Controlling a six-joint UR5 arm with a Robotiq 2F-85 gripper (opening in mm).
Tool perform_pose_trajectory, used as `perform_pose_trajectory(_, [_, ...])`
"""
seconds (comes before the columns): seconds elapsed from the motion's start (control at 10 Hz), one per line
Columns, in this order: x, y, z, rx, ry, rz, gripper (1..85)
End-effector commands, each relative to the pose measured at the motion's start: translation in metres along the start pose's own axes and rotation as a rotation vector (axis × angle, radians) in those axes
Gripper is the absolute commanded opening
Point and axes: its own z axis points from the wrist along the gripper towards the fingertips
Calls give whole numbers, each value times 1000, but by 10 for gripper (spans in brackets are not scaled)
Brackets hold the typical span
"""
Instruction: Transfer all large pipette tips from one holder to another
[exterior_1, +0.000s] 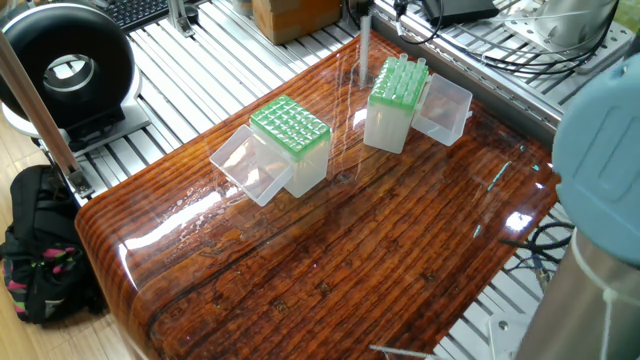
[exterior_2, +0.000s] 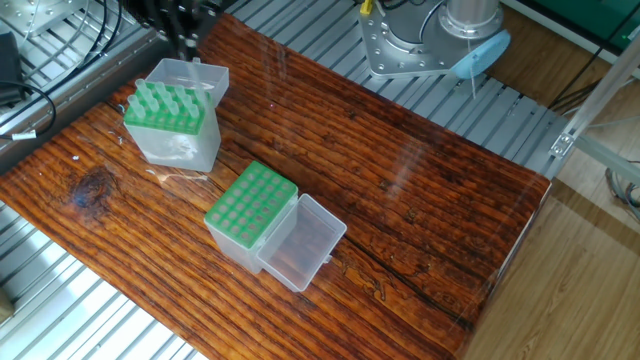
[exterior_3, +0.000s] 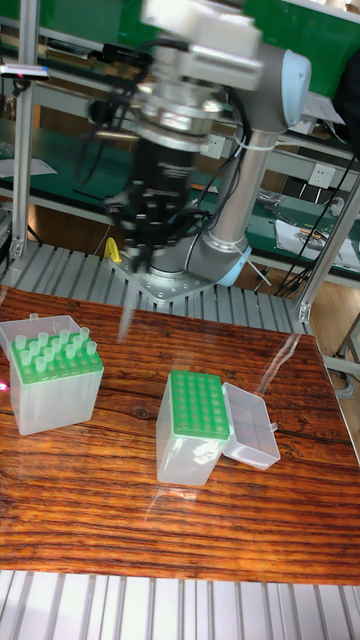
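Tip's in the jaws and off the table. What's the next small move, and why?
Probably slide the gripper sideways toward the holder with raised tips, stopping over a free hole before descending. The large pipette tip hangs upright from the shut jaws, above the table and beside that holder, not over its green top. Which holes are free I cannot tell.

The glossy wooden table (exterior_1: 400, 250) carries two green-topped boxes (exterior_1: 291, 140) (exterior_1: 393, 100), well apart, lids open.
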Motion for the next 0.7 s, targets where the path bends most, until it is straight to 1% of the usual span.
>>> perform_pose_trajectory(0.0, [17, -32, 13, 6, -26, -66, 10])
perform_pose_trajectory(0.1, [17, -34, 13, 13, -30, -69, 10])
perform_pose_trajectory(0.2, [12, -42, 13, 40, -48, -85, 10])
perform_pose_trajectory(0.3, [9, -53, 13, 73, -59, -107, 10])
perform_pose_trajectory(0.4, [8, -60, 15, 88, -66, -122, 10])
perform_pose_trajectory(0.6, [7, -65, 18, 83, -73, -132, 10])
